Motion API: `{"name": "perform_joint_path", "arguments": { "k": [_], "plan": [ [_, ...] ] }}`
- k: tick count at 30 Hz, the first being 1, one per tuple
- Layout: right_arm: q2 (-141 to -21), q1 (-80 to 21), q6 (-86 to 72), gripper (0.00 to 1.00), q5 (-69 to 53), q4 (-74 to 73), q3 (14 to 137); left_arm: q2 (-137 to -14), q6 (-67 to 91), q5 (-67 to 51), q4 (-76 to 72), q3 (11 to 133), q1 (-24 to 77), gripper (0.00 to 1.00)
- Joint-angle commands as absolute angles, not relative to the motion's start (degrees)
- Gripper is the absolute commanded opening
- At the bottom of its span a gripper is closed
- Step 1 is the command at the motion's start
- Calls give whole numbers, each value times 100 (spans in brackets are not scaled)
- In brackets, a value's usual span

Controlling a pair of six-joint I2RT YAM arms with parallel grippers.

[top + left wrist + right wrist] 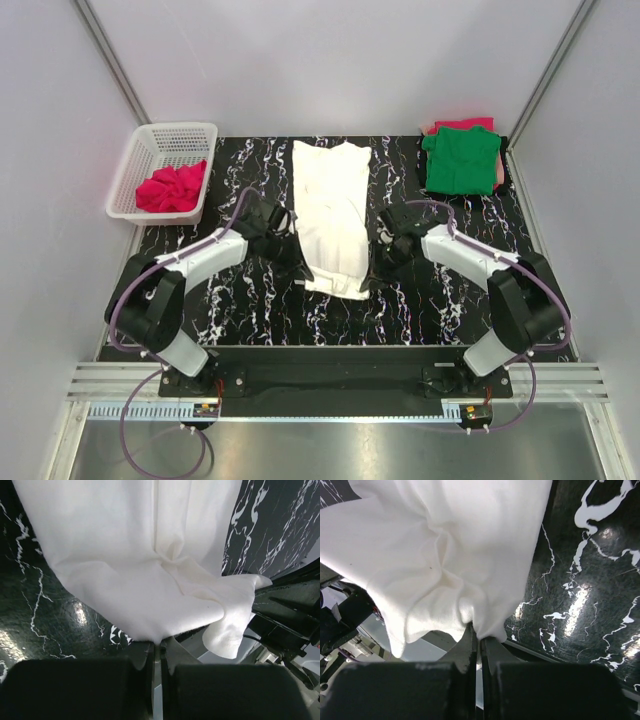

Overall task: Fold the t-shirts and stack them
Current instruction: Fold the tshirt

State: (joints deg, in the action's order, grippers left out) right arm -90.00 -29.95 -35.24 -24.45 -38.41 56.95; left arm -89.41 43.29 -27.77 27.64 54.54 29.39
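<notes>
White t-shirt (333, 205), near corners (1 each) in pinch of left end effector (159, 646), right end effector (480, 639)

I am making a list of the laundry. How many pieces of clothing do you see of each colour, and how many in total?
White: 1, the white shirt
Green: 1, the green shirt
Red: 2, the crumpled red shirt in the basket and the red layer under the green shirt
Total: 4

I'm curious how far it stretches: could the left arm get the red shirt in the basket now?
Probably not yet: the left gripper is shut on the white shirt. Otherwise the basket sits close, nothing between.
</notes>
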Motion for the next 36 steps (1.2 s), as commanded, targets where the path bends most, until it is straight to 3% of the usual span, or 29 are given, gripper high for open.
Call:
{"name": "perform_joint_path", "arguments": {
  "k": [1,8,36],
  "plan": [
    [-9158,-2734,-3165,0,-2145,-4210,6152,-9079,4017,-2487,3084,5958,2708,0],
    [-9615,-2224,-2699,0,-2215,-4552,6916,-9360,3850,-2461,3261,6424,2461,0],
    [-11628,-1890,-1943,0,-2320,-5493,9685,-10758,3726,-2478,3489,7998,1960,0]
  ]
}}
